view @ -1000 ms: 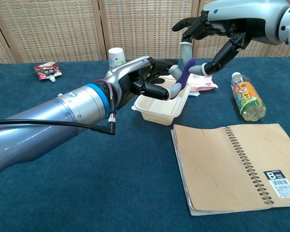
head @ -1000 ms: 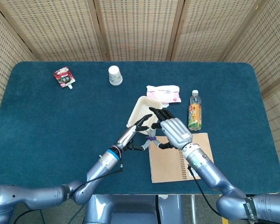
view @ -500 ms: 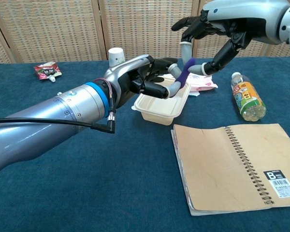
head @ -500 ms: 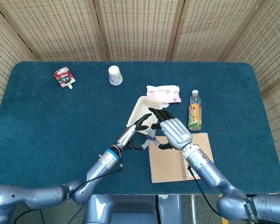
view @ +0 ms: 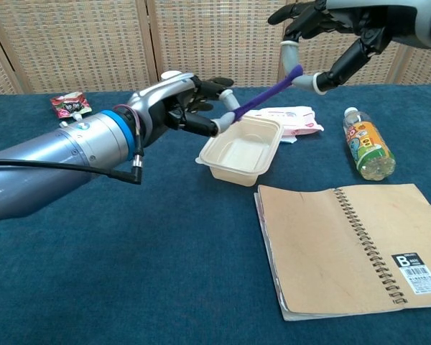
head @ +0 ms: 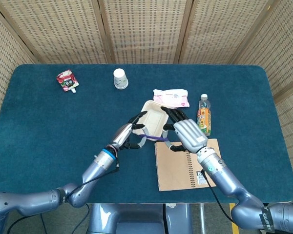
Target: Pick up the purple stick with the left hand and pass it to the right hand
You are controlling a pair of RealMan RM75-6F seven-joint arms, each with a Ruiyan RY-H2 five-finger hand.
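Note:
The purple stick [view: 266, 92] hangs straight in the air above the white food box [view: 233, 169], slanting up to the right. My left hand [view: 176, 104] pinches its lower end between thumb and finger. My right hand [view: 330, 29] pinches its upper end, with its other fingers spread. In the head view the purple stick [head: 155, 138] spans the short gap between the left hand [head: 129, 132] and the right hand [head: 185, 134], over the near edge of the food box [head: 147, 108].
An open spiral notebook [head: 185, 168] lies near the table's front edge, under the right hand. A drink bottle [head: 203, 115] lies to the right, a pink wipes pack [head: 172, 97] behind the box. A paper cup [head: 120, 78] and a red pouch [head: 67, 80] sit at the back left.
The two hands have drawn apart, the left one to the left. The stick, bent before, now runs straight between them, with the right hand gripping its upper end.

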